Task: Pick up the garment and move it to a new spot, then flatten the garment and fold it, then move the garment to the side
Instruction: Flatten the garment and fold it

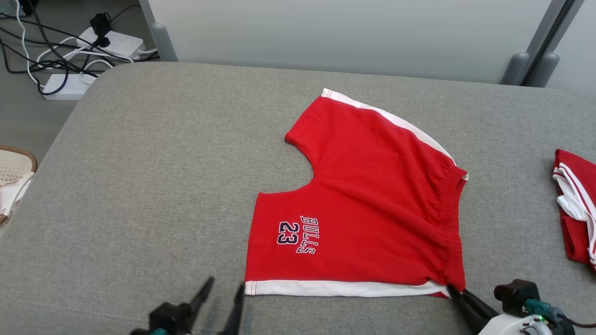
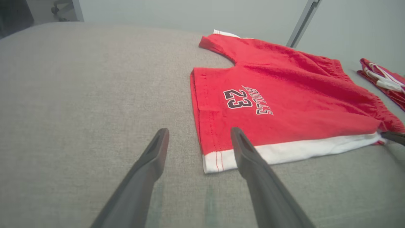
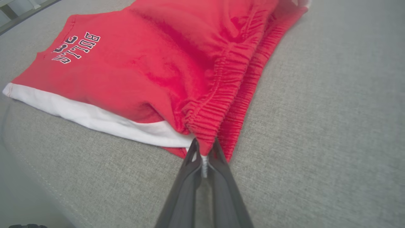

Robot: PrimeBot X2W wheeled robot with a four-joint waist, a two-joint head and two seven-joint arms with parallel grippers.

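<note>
Shorts [image 1: 372, 200] in red, printed "BULLS 23" [image 1: 298, 235] in dark letters edged with white, lie spread on the grey cloth-covered bench [image 1: 139, 163], right of its middle as the robot faces it, legs pointing to the robot's left and the gathered waistband [image 1: 454, 223] to its right. A white stripe [image 1: 340, 288] runs along the garment's near edge, another along its far edge. The right gripper [image 3: 204, 148] is clenched on the near corner of the waistband, its two dark fingers pressed together with a pinch of red elastic and a sliver of white between them, the tips low against the bench. The left gripper [image 2: 197, 133] is released, fingers spread wide, at the near left corner of the shorts, where the white stripe meets the leg hem; from its wrist camera one finger crosses the stripe and the other stands over bare cloth, and whether either touches the fabric cannot be told. A second red-and-white garment [image 1: 575, 204] lies bunched at the bench's right edge, well apart from the shorts. On the floor beyond the far left corner sit white power strips [image 1: 111, 42] amid tangled cables, and a woven basket [image 1: 14, 167] shows at the left.
</note>
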